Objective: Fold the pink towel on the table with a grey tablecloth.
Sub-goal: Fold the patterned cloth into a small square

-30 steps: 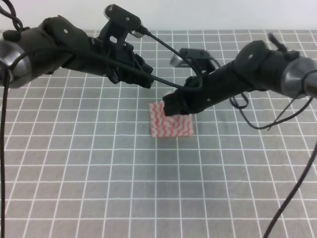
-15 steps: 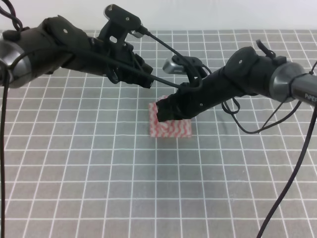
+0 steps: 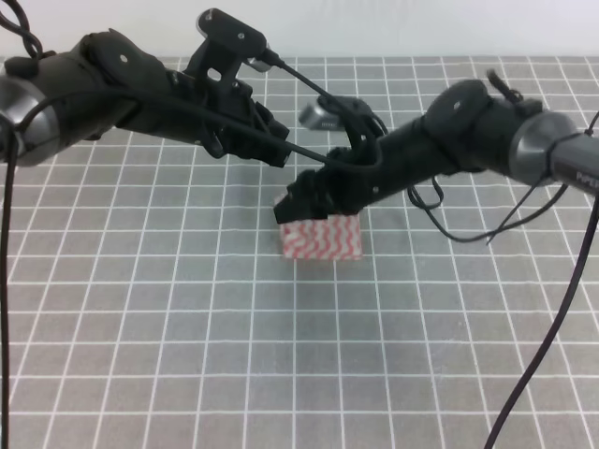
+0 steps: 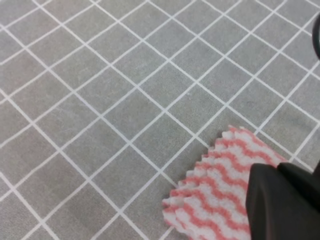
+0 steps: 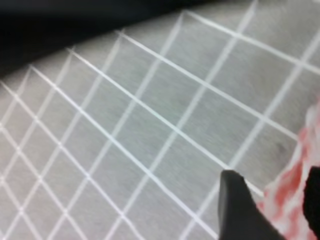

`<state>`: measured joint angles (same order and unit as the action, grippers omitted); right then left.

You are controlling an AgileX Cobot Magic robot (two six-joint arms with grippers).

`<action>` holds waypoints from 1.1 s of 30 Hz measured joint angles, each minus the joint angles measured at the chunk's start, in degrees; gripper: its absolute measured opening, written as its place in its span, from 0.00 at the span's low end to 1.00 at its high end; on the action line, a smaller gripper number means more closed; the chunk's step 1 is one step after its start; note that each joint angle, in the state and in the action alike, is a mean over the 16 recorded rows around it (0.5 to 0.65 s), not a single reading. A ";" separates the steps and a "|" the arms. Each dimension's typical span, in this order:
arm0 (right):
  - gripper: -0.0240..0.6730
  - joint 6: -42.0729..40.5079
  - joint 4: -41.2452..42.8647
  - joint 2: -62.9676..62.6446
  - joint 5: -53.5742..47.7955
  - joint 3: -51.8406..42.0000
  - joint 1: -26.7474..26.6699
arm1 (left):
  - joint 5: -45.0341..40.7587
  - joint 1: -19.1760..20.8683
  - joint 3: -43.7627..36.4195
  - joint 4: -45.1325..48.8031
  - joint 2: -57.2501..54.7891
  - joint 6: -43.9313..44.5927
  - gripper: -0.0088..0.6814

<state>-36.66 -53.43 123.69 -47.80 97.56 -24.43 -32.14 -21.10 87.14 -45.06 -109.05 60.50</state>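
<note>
Mid-worktop, towel lies folded small; our right pincer sits over its far edge, likely pressing the fold, grip unclear. Left pincer parked clear behind.

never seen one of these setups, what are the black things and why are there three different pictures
The black things are two robot arms, each ending in jaws. One picture looks down from above; the other two come from small cameras mounted near each arm's jaws.

On the grey tablecloth with white grid lines lies a small pink-and-white zigzag-striped towel, already folded into a compact rectangle. The right gripper sits low over the towel's far edge; whether it is pinching the cloth cannot be told. In its own camera the towel shows beside one dark finger. The left arm hangs above and behind, holding nothing visible; its camera sees the towel's corner.
</note>
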 joint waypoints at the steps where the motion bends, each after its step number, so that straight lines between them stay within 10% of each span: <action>1: 0.35 -0.29 -0.25 -0.03 -0.62 0.38 0.17 | -0.05 0.00 0.00 0.06 -0.03 0.01 0.01; 15: 0.03 -0.68 0.82 2.56 -5.87 2.64 1.11 | -0.01 0.09 0.00 0.87 -0.23 0.14 0.01; 33: 0.01 1.51 7.38 2.20 -7.85 3.64 3.02 | -2.73 0.11 -0.03 -0.82 -0.48 0.79 0.01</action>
<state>-35.16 -46.06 125.89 -55.65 101.20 -21.41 -34.87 -20.99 87.11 -45.88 -109.53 61.29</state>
